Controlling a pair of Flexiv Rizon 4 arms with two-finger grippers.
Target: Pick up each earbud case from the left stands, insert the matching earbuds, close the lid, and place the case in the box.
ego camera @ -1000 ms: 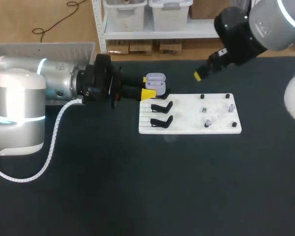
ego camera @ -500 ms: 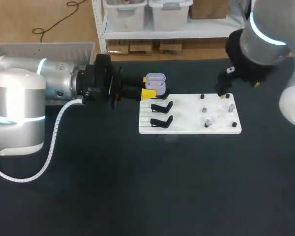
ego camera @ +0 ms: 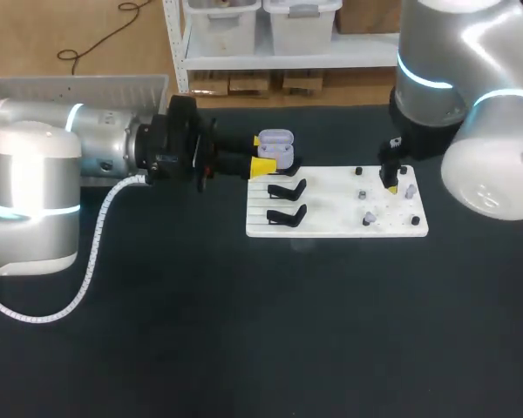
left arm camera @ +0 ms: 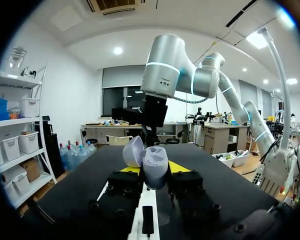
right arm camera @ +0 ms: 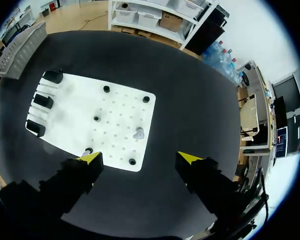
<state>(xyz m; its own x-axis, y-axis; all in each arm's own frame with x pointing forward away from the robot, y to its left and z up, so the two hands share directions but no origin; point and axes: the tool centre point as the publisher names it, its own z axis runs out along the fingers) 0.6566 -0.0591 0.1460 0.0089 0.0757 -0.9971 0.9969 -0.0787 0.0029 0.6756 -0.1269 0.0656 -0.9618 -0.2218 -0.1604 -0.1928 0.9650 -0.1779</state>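
Earbud case (left arm camera: 154,169), lid open, sits pinched in the left hand (left arm camera: 154,168); right hand (right arm camera: 140,158) spread above the white board (right arm camera: 117,107).

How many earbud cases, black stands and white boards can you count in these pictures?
earbud case: 1
black stands: 3
white board: 1
Total: 5
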